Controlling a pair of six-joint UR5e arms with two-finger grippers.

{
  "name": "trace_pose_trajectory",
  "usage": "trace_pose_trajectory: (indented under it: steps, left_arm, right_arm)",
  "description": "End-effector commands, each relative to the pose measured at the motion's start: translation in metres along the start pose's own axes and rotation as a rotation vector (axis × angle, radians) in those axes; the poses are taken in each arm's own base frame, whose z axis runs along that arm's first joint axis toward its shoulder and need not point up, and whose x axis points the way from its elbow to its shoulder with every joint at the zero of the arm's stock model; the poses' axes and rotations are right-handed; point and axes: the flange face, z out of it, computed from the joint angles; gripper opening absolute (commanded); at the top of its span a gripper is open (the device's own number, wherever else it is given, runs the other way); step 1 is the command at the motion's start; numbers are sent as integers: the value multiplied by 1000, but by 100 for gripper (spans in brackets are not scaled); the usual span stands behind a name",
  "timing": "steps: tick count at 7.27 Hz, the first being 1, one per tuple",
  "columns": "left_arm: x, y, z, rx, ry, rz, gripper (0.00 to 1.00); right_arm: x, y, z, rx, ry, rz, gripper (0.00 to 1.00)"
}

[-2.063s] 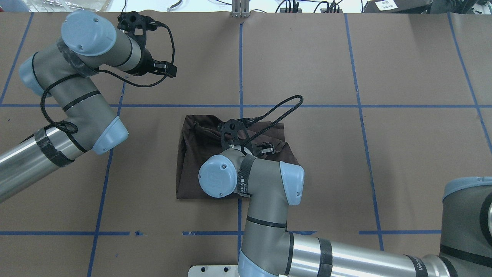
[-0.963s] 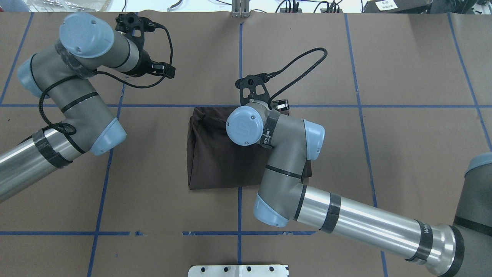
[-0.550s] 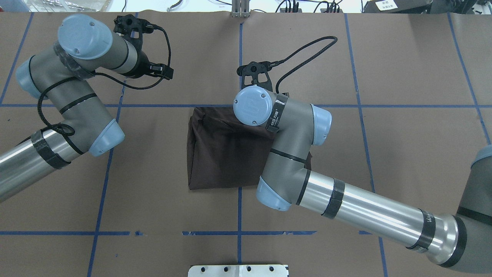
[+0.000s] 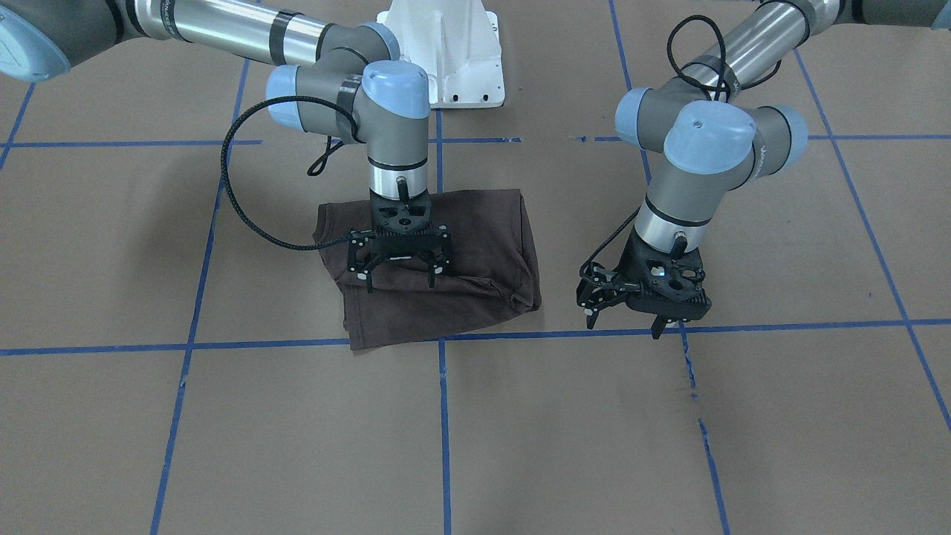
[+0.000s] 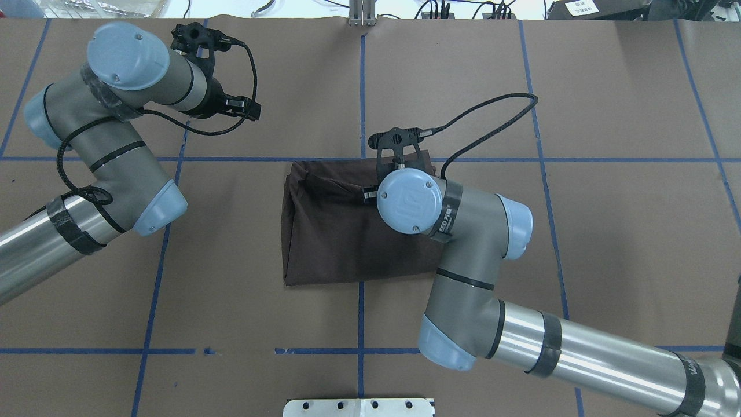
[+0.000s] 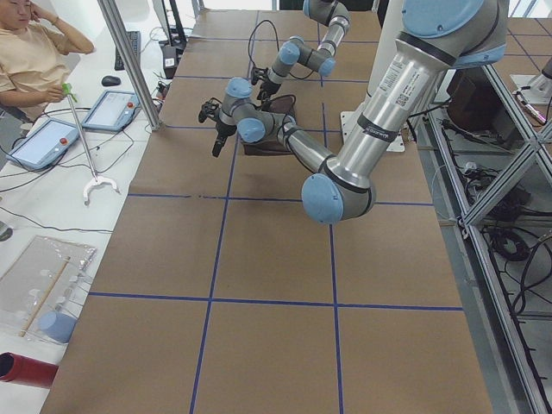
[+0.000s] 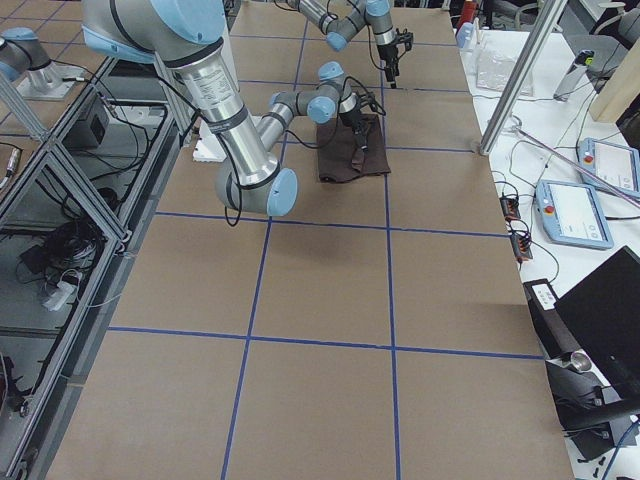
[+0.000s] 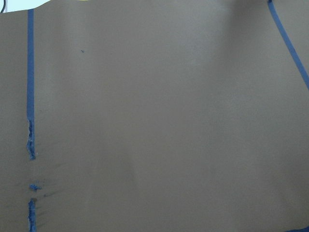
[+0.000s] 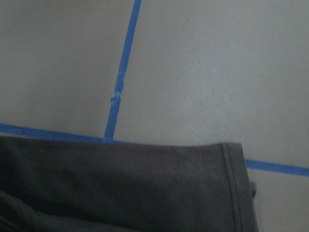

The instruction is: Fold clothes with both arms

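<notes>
Two spread pincers: right pincer (image 4: pixel 399 281) over T-shirt (image 4: pixel 490 238), left pincer (image 4: pixel 622 327) aside.

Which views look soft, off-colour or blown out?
Right wrist view: soft and grey-cast, T-shirt hem fuzzy. Left wrist view: sharper, flat light on brown paper. Overhead view: blown-out strip along the top.

A wide table (image 5: pixel 608 87) covered in brown paper is marked into large squares by blue tape (image 5: pixel 362 87), under even, bright light. A white base plate (image 4: pixel 446 52) is bolted at one edge. A silver post (image 6: pixel 129 60) rises beside a white bench (image 6: pixel 52 211) holding a tablet (image 6: pixel 39 142), where a person (image 6: pixel 34 60) sits
</notes>
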Motion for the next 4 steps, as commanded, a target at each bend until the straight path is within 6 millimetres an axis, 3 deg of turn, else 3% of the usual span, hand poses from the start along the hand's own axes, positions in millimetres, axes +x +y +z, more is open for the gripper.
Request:
trace_pose_trajectory:
  steps: [1, 2, 3, 4]
  left_arm:
    - [-2, 2, 1, 0, 1, 1, 100]
    - [-5, 4, 3, 6, 8, 1, 100]
    - [-5, 5, 3, 5, 8, 2, 100]
    - [-7, 6, 5, 2, 5, 1, 100]
  right_arm:
    - [13, 37, 15, 18, 49, -46, 100]
    - [19, 39, 19, 16, 60, -94, 100]
    - [28, 45, 24, 12, 72, -101, 90]
    - [28, 45, 25, 14, 75, -101, 65]
